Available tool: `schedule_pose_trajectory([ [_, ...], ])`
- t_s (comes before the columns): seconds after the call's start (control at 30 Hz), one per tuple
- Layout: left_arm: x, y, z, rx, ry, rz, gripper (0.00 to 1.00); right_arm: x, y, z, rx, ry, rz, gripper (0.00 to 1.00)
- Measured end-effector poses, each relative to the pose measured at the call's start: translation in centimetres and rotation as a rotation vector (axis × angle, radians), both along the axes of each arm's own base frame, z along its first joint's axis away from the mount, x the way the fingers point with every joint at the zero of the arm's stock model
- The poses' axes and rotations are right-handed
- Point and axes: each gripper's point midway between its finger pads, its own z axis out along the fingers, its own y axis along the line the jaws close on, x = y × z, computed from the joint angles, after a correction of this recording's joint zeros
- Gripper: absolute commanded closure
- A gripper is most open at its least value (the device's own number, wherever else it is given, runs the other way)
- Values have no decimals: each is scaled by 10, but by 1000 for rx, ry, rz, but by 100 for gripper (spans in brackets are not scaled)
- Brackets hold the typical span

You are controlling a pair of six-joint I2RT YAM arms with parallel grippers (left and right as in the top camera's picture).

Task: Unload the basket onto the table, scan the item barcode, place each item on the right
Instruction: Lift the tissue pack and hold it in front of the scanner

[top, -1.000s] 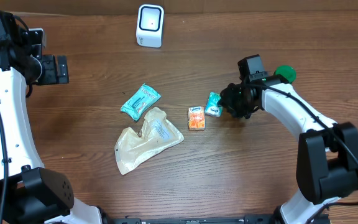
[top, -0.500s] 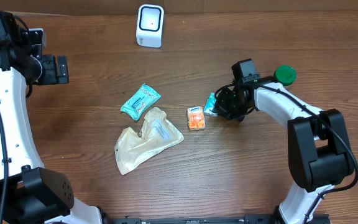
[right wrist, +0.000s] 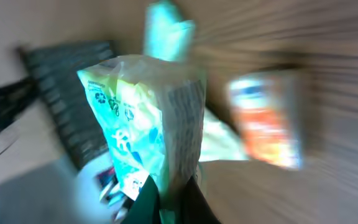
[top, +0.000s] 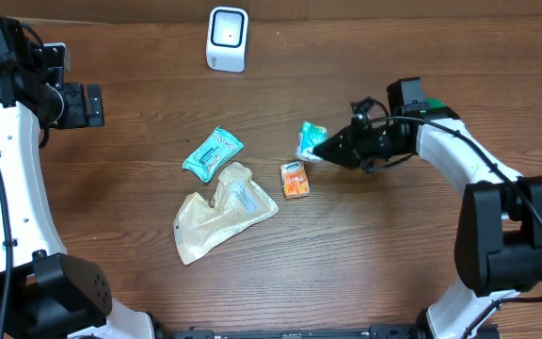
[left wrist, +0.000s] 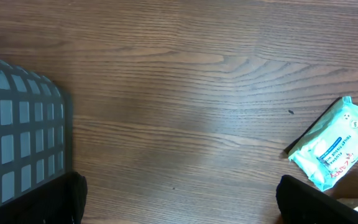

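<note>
My right gripper [top: 329,148] is shut on a small green-and-white snack packet [top: 310,140], which hangs above the table to the right of centre. The blurred right wrist view shows the packet [right wrist: 148,124] standing up from my pinched gripper [right wrist: 173,199]. A white barcode scanner [top: 227,38] stands at the table's back edge, well left of the packet. Far left, my left gripper [top: 87,104] stays open and holds nothing. In the left wrist view the left gripper [left wrist: 188,205] is spread wide over bare wood.
An orange packet [top: 294,179] lies just below the held one. A teal wipes packet [top: 213,153] and a beige pouch [top: 222,212] lie left of centre; the teal wipes packet [left wrist: 337,143] also shows at right in the left wrist view. A dark grid-sided basket [left wrist: 17,137] borders the left.
My right gripper has closed on the green-and-white packet and lifted it off the table, up and slightly left. The orange packet shifted a little. The left arm has not moved.
</note>
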Motion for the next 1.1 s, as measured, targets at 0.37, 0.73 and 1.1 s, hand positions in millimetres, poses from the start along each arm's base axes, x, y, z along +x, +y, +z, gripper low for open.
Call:
schedule_pose_trajectory([
  [0.37, 0, 0, 0, 0, 0, 0, 0, -6, 20, 81, 434, -152, 158, 96],
  [0.73, 0, 0, 0, 0, 0, 0, 0, 3, 21, 82, 415, -172, 148, 96],
  [1.1, 0, 0, 0, 0, 0, 0, 0, 13, 25, 37, 147, -98, 43, 96],
])
